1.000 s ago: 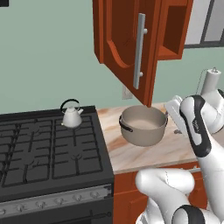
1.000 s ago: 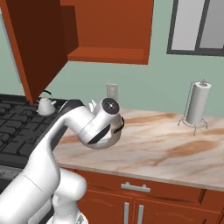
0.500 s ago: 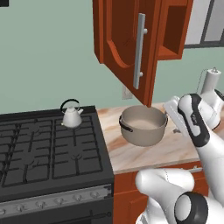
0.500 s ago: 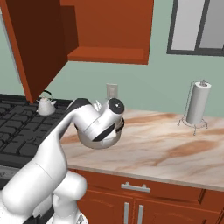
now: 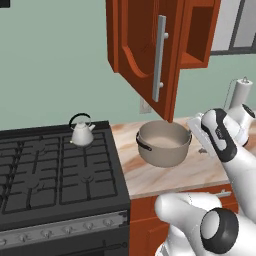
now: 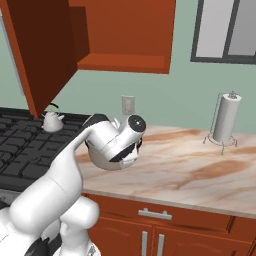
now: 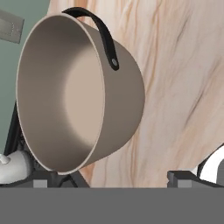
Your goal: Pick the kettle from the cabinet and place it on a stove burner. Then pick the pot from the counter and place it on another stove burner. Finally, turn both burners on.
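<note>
On the cream marble worktop (image 5: 165, 175) the wide grey-beige pot (image 5: 163, 144) sits empty. Since before, the wide-open gripper (image 7: 107, 177) moved closer. Small silvery kettle (image 5: 82, 133) rests on the black stove (image 5: 55, 170).

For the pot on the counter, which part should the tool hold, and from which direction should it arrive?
Probably a black loop handle of the pot, or the rim beside it, taken from above. The pot stands upright and lidless on the counter, and its body looks too wide to span. The open tool is near its right side.
</note>
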Available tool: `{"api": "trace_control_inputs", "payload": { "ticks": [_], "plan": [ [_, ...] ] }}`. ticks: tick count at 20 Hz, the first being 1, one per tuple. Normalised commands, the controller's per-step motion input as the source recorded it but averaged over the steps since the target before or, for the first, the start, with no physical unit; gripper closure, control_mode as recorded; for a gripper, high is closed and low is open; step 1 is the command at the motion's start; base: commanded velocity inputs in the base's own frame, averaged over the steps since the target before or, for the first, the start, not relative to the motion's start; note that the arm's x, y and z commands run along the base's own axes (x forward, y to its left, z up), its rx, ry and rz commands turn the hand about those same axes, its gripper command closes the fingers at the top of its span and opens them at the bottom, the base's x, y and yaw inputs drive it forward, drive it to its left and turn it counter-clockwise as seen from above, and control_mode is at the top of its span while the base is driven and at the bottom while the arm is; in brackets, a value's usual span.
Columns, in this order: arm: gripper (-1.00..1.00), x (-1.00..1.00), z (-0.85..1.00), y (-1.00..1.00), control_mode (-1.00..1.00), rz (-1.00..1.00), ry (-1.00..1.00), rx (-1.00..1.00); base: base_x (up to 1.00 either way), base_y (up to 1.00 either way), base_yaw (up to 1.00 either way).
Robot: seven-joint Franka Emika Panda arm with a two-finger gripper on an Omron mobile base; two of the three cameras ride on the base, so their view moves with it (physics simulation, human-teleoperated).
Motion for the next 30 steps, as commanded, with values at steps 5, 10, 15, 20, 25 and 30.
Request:
{"api": "trace_control_inputs", "payload": {
  "ticks": [5, 10, 15, 20, 25, 30],
  "plan": [
    [-1.0, 0.17, -0.1, 0.0, -1.0, 0.0, 0.0, -0.02, 0.0, 0.0, 0.0],
    [-1.0, 0.12, -0.11, 0.0, -1.0, 0.0, 0.01, -0.03, 0.0, 0.0, 0.0],
    [-1.0, 0.1, -0.15, 0.0, -1.0, 0.0, 0.03, -0.03, 0.0, 0.0, 0.0],
    [-1.0, 0.14, -0.15, 0.0, -1.0, 0.0, 0.02, -0.02, 0.0, 0.0, 0.0],
    [-1.0, 0.15, -0.14, 0.0, -1.0, 0.0, 0.02, -0.02, 0.0, 0.0, 0.0],
    [-1.0, 0.14, -0.16, 0.0, -1.0, 0.0, 0.01, -0.02, 0.0, 0.0, 0.0]
  ]
}}
